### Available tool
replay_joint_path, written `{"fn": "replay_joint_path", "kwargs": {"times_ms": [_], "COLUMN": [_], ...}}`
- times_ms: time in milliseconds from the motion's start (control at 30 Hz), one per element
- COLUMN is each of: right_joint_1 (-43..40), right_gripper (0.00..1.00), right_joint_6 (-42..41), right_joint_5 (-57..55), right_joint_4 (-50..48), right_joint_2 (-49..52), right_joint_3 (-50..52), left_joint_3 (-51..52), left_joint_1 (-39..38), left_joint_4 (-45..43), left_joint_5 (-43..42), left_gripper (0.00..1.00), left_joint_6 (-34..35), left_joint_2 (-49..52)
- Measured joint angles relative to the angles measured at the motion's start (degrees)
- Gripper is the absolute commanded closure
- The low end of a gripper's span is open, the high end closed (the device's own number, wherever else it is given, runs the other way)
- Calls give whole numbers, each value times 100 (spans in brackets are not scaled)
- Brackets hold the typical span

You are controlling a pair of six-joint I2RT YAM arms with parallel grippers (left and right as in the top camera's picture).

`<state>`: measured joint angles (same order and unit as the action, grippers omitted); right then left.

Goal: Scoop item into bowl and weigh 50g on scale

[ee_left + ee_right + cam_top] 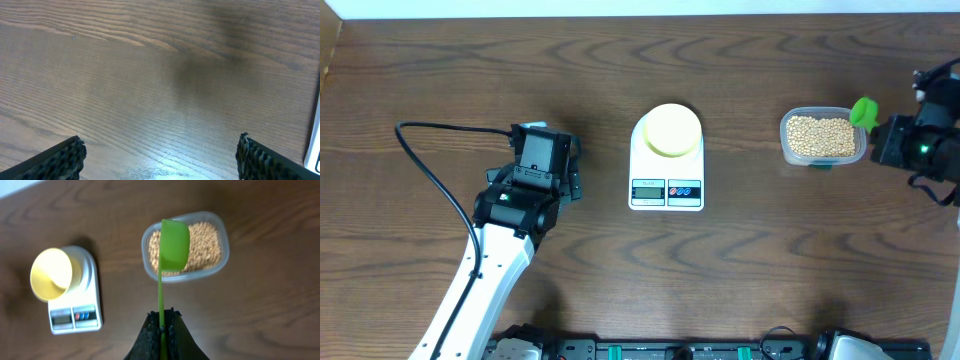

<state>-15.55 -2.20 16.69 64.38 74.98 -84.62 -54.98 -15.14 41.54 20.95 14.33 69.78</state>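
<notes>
The pale yellow bowl [670, 129] sits on the white scale [667, 160] at the table's middle; both also show in the right wrist view, bowl [50, 274] on scale [75, 317]. Tan beans [821, 134] fill a clear plastic tub [823, 138] at the right, also seen in the right wrist view [205, 242]. My right gripper [162, 322] is shut on the handle of a green scoop [174, 245], whose cup hovers above the tub's edge; the scoop shows overhead [863, 110]. My left gripper [160, 155] is open and empty over bare table left of the scale.
The left arm's black cable [430, 170] loops over the table at the left. The scale's white edge [315, 150] shows at the right border of the left wrist view. The table's far edge [640, 12] runs along the top.
</notes>
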Motion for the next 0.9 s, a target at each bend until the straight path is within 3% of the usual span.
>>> {"fn": "replay_joint_path", "kwargs": {"times_ms": [167, 600, 900], "right_joint_1": [-35, -35, -35], "right_gripper": [99, 99, 99], "right_joint_6": [-28, 120, 205], "right_joint_5": [17, 1147, 1355], "right_joint_4": [-463, -505, -592], "right_joint_2": [0, 0, 0], "right_joint_3": [0, 0, 0], "left_joint_3": [0, 0, 0], "left_joint_1": [0, 0, 0], "left_joint_4": [0, 0, 0], "left_joint_5": [2, 2, 2], "left_gripper": [2, 2, 2], "left_joint_6": [0, 0, 0], "left_joint_2": [0, 0, 0]}}
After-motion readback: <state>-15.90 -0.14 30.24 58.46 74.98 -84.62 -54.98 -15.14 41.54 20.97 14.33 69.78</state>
